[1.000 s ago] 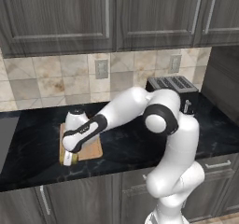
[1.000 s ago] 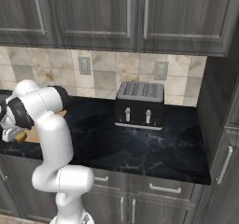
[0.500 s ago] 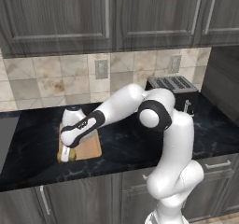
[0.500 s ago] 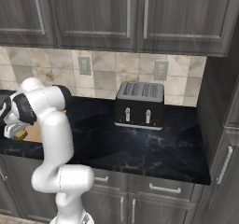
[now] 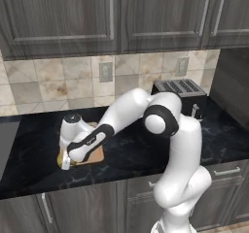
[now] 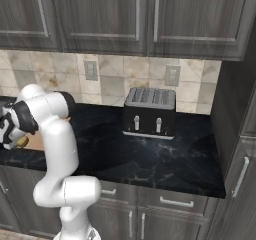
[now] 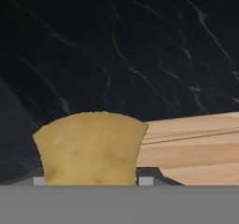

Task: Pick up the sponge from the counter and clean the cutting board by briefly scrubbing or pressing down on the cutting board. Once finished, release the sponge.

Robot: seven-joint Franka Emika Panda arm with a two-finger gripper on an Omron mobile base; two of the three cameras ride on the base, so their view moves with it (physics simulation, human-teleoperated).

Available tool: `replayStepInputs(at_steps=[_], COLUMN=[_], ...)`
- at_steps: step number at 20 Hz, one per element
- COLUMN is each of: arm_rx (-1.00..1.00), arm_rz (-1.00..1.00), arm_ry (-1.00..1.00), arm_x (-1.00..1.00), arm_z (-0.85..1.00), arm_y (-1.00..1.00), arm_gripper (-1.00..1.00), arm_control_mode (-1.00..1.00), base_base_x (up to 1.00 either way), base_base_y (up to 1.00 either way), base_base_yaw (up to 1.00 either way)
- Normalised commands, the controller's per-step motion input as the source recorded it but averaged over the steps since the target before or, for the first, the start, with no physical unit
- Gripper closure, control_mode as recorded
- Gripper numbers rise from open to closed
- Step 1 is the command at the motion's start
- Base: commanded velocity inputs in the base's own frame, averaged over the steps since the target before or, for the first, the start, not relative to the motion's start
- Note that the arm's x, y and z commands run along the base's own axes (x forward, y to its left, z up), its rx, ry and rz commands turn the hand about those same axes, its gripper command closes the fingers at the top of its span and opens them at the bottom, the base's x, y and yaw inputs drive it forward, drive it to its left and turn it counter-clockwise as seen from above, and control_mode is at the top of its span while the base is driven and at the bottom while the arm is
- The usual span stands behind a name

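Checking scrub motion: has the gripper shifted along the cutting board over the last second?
Yes. In the left base view the gripper, shut on the sponge, has slid toward the cutting board's front-left corner.

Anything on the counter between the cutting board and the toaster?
No. In the left base view, only bare counter lies between the cutting board and the toaster, with the arm passing above it.

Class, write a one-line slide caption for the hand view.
Gripper shut on the yellow sponge, above the black counter, cutting board beside it.
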Motion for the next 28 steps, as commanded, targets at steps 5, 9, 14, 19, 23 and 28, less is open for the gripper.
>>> replayStepInputs(at_steps=[5,9,14,19,23,28], arm_rx=[0.00,0.00,0.01,0.00,0.00,0.01], arm_rz=[-0.02,-0.02,-0.01,0.00,0.00,0.00], arm_ry=[-0.02,0.00,0.05,0.05,0.06,0.01], arm_x=[0.59,0.65,0.60,0.49,0.73,0.88], arm_z=[-0.02,0.00,0.00,-0.05,-0.09,-0.06], arm_y=[-0.03,-0.08,-0.10,-0.13,-0.04,0.00], arm_gripper=[1.00,1.00,1.00,1.00,1.00,1.00], arm_control_mode=[-1.00,-1.00,-1.00,-1.00,-1.00,-1.00], base_base_x=[0.00,0.00,0.00,0.00,0.00,0.00], base_base_y=[0.00,0.00,0.00,0.00,0.00,0.00], base_base_yaw=[0.00,0.00,0.00,0.00,0.00,0.00])
